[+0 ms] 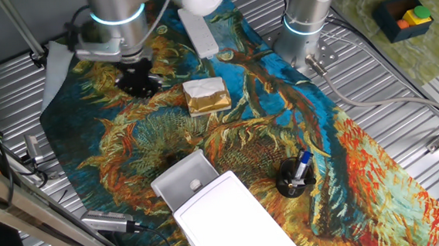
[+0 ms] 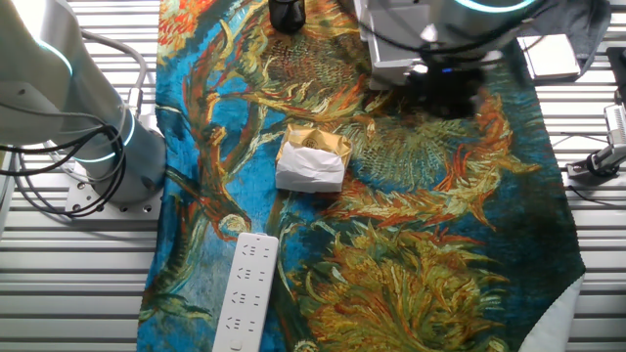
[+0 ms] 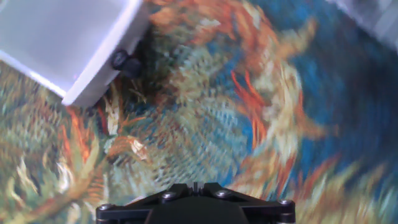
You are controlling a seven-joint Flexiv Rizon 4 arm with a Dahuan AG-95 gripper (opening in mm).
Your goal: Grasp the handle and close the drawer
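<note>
We find the shallow white plastic drawer (image 1: 185, 179) pulled partway out of its white flat-topped box (image 1: 234, 219), near the front edge of the surface (image 1: 345, 141) under its painted sunflower cloth. In the hand view the drawer's front wall (image 3: 102, 74) sits at the upper left, and the small round knob handle (image 3: 119, 60) shows against it, dark and blurred there, so we cannot make out its colour or exact shape.

Our hand (image 1: 137, 81) hangs above the cloth, well apart from the drawer, off to one side of the small white-and-gold square block (image 1: 205, 95). The fixed views show no fingers clearly, but in the hand view they are pressed together; nothing appears to be held.

We judge the drawer light and stiff, likely to slide easily once pushed. The box looks light too and may skid on the cloth if we shove hard. The knob is tiny, smooth plastic, probably slippery, so we would pinch it squarely across its sides, close to the drawer wall, then push straight toward the box. A long narrow white bar (image 1: 198, 30) lies out of the way.
</note>
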